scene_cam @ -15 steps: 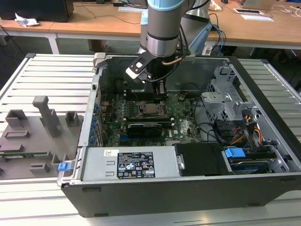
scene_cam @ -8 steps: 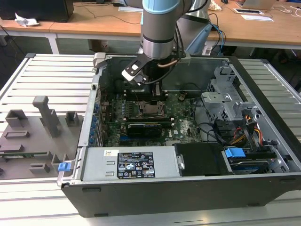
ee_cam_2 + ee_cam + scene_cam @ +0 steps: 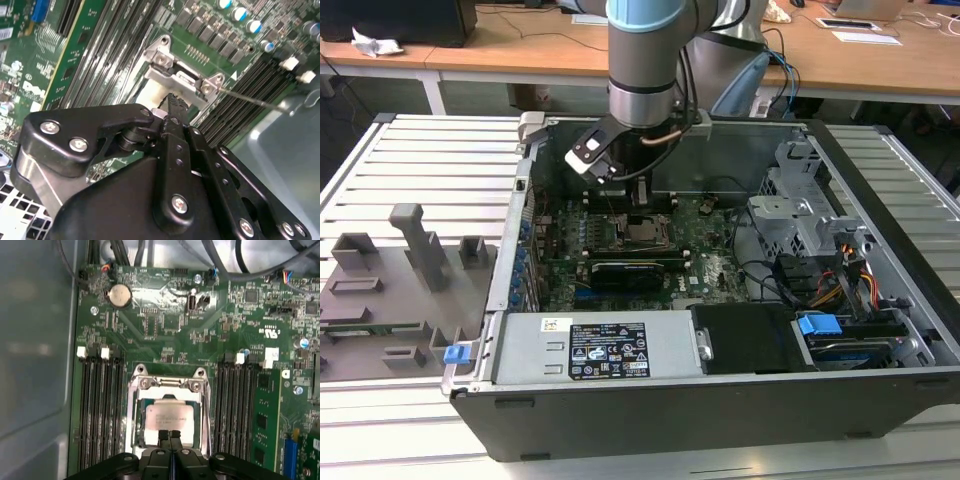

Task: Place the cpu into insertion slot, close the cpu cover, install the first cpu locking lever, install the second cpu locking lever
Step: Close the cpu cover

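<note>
While the cpu (image 3: 170, 416) sits in its socket: it lies flat, metal face showing through the window of the cpu cover (image 3: 137, 410). The cover looks down, its frame lying around the chip.
Socket location: mid-motherboard (image 3: 165, 325), between two banks of memory slots (image 3: 100, 410). In the exterior view the long black expansion card (image 3: 635, 270) is at 6 o'clock of it and the drive cage (image 3: 800, 215) at 3 o'clock.
Step in hand: my read is seating the cover flat, ahead of the levers.
Locking lever (image 3: 255, 101): a thin rod that sticks out from a socket corner. It looks unlatched. I can't make out the second lever.
Gripper (image 3: 169, 434): fingers pressed together, nothing pinched between them. The tips are at the cpu's edge, on the side away from the two screw posts (image 3: 145, 383). Touching or just above, I can't tell.
Doing it well: press straight down on frame metal, not the chip face. Keep force low and centred so the cover doesn't rock. The cover must lie flat all round before any lever loads it.
Risk: closed tips are narrow, so they slip off the thin frame easily. A skewed cover would load the chip unevenly.
</note>
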Robot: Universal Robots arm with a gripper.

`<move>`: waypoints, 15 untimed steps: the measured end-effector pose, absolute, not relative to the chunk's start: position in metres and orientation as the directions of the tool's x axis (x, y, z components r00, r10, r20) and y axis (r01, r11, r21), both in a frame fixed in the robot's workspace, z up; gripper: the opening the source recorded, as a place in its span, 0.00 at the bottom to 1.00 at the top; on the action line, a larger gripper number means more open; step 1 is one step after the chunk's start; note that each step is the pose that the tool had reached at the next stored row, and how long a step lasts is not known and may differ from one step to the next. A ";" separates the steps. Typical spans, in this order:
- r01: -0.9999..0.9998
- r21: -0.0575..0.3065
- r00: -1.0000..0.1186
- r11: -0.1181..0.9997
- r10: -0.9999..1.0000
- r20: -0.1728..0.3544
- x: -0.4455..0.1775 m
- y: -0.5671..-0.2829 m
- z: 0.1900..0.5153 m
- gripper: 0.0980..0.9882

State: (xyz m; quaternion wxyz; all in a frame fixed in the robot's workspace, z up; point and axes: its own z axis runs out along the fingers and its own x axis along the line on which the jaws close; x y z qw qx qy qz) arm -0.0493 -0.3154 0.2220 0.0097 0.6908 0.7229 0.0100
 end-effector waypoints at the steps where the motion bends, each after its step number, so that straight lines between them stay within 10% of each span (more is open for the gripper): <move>1: 0.999 0.028 -0.045 0.045 0.999 0.000 -0.050 -0.315 0.221 0.01; 15: 0.999 0.028 -0.046 0.046 0.999 0.000 -0.057 -0.315 0.207 0.01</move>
